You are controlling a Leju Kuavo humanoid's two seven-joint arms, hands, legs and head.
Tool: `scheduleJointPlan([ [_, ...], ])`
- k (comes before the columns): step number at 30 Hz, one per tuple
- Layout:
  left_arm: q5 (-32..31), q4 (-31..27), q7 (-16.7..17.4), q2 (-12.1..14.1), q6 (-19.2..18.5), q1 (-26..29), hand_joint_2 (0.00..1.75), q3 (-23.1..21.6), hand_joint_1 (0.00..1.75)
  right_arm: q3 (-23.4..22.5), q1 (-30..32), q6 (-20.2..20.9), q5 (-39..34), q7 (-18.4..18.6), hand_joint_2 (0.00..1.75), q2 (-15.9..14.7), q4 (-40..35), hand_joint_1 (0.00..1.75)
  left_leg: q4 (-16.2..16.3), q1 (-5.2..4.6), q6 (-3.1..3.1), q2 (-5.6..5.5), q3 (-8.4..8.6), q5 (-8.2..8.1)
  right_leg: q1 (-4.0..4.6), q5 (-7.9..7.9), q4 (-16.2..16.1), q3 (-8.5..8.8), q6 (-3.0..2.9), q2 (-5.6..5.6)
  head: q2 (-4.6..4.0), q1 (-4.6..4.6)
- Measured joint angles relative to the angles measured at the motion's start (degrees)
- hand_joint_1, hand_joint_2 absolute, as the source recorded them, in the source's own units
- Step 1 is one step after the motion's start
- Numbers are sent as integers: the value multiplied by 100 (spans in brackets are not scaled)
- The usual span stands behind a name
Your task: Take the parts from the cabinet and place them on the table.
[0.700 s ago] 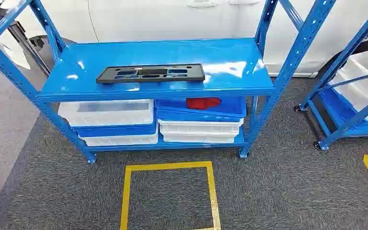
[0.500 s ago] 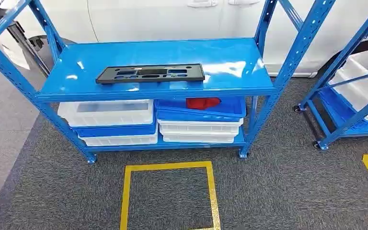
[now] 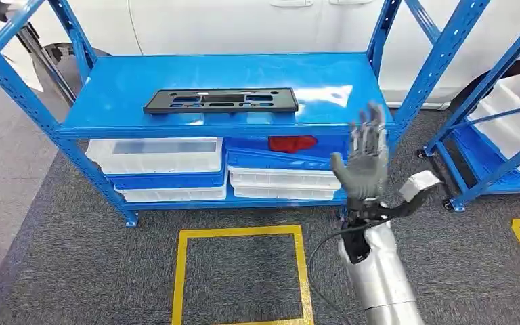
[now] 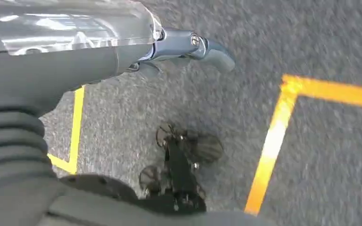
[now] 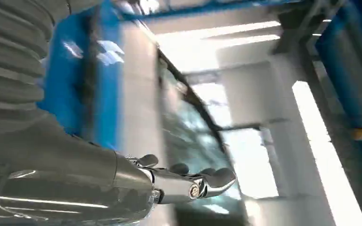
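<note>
Floor: grey carpet (image 3: pixel 74 271) with a yellow taped square (image 3: pixel 240 235).
Cabinet: blue shelf unit (image 3: pixel 325 74), stacked bins below.
Part: black panel (image 3: pixel 221 100) flat on the top shelf.
Right hand (image 3: pixel 365 159): raised before the shelf, fingers spread, holding nothing.
Left hand (image 4: pixel 188 49): hanging over the carpet, open, holding nothing.

Right hand (image 3: pixel 364 159): motion blur is smearing the raised fingers in the head view, and the hand is covering the right end of the stacked bins (image 3: pixel 281 179) and part of the rack's front post.
Red item (image 3: pixel 291 143): sitting in the upper blue bin, the shelf edge is hiding its top; its kind cannot be told.
Second rack (image 3: pixel 494 128): the picture's right edge is cutting it off.
Left hand (image 4: pixel 188 49): the wrist cover is hiding part of the hand, but the fingers are open.
Right wrist view: blur is smearing the surroundings.
</note>
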Motion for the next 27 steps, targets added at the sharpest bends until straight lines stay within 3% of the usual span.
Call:
scheduleJointPlan([
  [2, 15, 0, 30, -2, -13, 11, 0, 46, 0, 243, -44, -650, 592, -50, 0, -74, -992, 0, 49, 5, -48, -1, 84, -92, -16, 701, -999, 391, 4, -34, 0, 0],
  [3, 9, 0, 46, -2, -31, 9, 0, 66, 0, 359, -46, -867, 793, -81, 0, -116, -1350, 0, 90, 7, -75, 9, 108, -152, -18, 874, -1436, 535, -4, -85, 0, 0],
  [4, 0, 15, 63, 0, -35, 9, 0, 85, 0, 455, -35, -1007, 906, -89, 0, -164, -1610, 0, 128, -31, -115, 10, 81, -189, 36, 784, -1445, 584, -22, -108, 0, 0],
  [5, -2, 15, 72, 2, -46, 2, 0, 105, 0, 556, -27, -1078, 974, -96, 0, -175, -1898, 0, 162, -24, -142, 3, 57, -204, 20, 668, -1610, 650, -94, -94, 0, 2],
  [6, -5, 17, 79, 2, -53, -10, 0, 116, 0, 634, 1, -1122, 1002, -87, 175, -181, -2099, 0, 163, -13, -151, 15, 42, -201, 43, 677, -1577, 615, -131, -80, 2, -4],
  [8, -13, 20, 96, 0, -53, -13, 0, 122, 0, 728, 25, -1218, 1072, -111, 175, -240, -2440, 0, 161, -10, -210, 48, 52, -230, 47, 666, -1593, 613, -195, -39, 0, 2],
  [10, -13, 20, 127, -9, -15, -13, 0, 129, 0, 859, 27, -1393, 1302, -151, 175, -295, -2713, 0, 471, 21, -288, -69, -77, -432, 16, 661, -1637, 676, -260, -33, 0, -2],
  [12, 9, 20, 131, 0, 11, -11, 0, 170, 0, 1032, 58, -1494, 1589, -105, 175, -380, -2881, 0, 1413, 50, -341, -113, -578, -821, 21, 643, -1635, 689, -288, -27, 0, 0],
  [13, 13, 20, 142, 11, 11, -10, 0, 181, 0, 1127, 92, -1524, 1726, -85, 175, -434, -2916, 0, 1846, 59, -356, -115, -832, -942, 25, 634, -1635, 696, -298, -22, 0, 0],
  [14, 13, 22, 155, 15, 11, 6, 0, 186, 0, 1206, 128, -1544, 1824, -41, 175, -474, -2922, 0, 2091, 66, -359, -116, -1012, -933, 27, 626, -1633, 705, -301, -5, 0, 0],
  [15, 9, 22, 179, 17, 9, 17, 0, 197, 0, 1293, 165, -1594, 1887, 30, 175, -513, -2918, 0, 2024, 71, -355, -116, -1039, -774, 27, 621, -1633, 720, -296, 14, 0, 0],
  [16, 0, 22, 179, 20, 9, 20, 0, 214, 0, 1365, 191, -1657, 1948, 83, 175, -533, -2873, 0, 1655, 73, -339, -117, -926, -470, 27, 610, -1634, 742, -291, 32, 0, 0],
  [18, -24, 22, 149, 43, -24, 11, 0, 238, 0, 1501, 192, -1795, 2196, 222, 175, -546, -2600, 0, 580, 69, -280, -130, -488, 149, 27, 586, -1636, 794, -268, 55, 0, 0],
  [20, -85, 22, 94, 83, -79, -12, 0, 253, 0, 1701, 110, -1813, 2647, 519, 175, -548, -2047, 0, 204, 31, -227, -162, -350, 102, 58, 586, -1627, 760, -217, 105, 0, 0],
  [23, -129, 22, 68, 118, -134, -66, 0, 258, 0, 2136, -38, -1929, 3079, 663, 175, -529, -1013, 0, 193, 17, -148, -163, -383, 137, 42, 632, -1686, 752, -109, 103, 0, 0],
  [24, -147, 22, 61, 116, -169, -72, 0, 258, 0, 2267, -125, -1989, 3247, 738, 175, -502, -697, 0, 121, 93, -109, -154, -340, 189, 48, 597, -1649, 743, -74, 76, 0, 0],
  [25, -186, 22, 52, 118, -195, -81, 0, 258, 0, 2391, -261, -2084, 3499, 857, 175, -476, -361, 0, 93, 81, -95, -153, -327, 202, 49, 489, -1501, 678, -46, 39, 0, 2],
  [27, -263, 22, 41, 120, -227, -118, 0, 256, 0, 2689, -585, -2358, 4193, 1199, 175, -397, 454, 0, 98, 73, -73, -136, -344, 208, 33, 61, -662, 258, -22, 26, 2, 0],
])
